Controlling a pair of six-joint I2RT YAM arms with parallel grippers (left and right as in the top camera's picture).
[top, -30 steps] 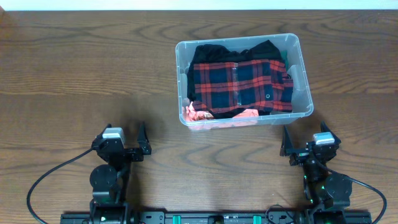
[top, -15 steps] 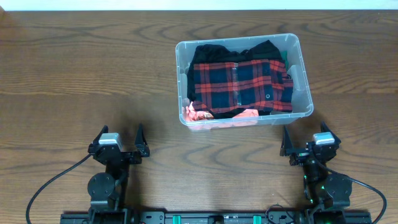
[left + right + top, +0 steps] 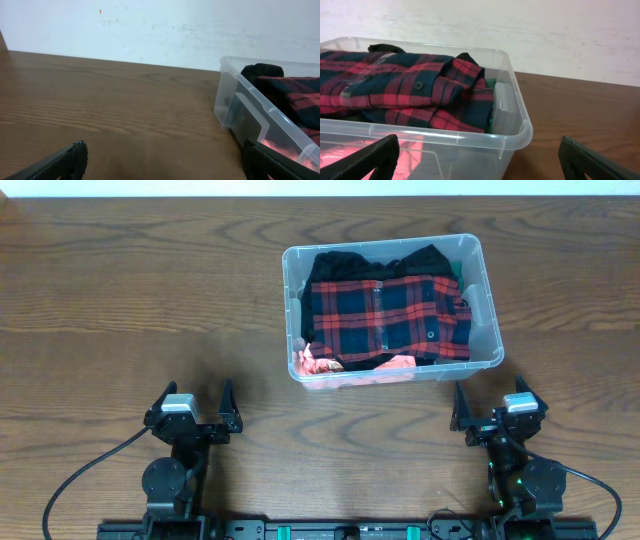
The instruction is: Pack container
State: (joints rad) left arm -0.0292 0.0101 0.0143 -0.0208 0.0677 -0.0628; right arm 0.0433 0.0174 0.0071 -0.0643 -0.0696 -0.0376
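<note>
One wooden table [image 3: 120, 300] bears one clear container [image 3: 487, 320], set far and to the right, packed with a red plaid shirt [image 3: 385, 315] over black cloth [image 3: 345, 265] and something pink [image 3: 320, 363]. Two arms sit folded low at the near edge. The left gripper [image 3: 196, 394] and right gripper [image 3: 490, 394] have their fingers spread wide, holding nothing.

You have the container [image 3: 487, 292] on the surface [image 3: 140, 290] just ahead of your right pincer [image 3: 490, 396], mostly to its left. From your left pincer [image 3: 193, 396] it lies ahead-right, well apart. A shirt [image 3: 385, 315] lies uppermost inside it.
</note>
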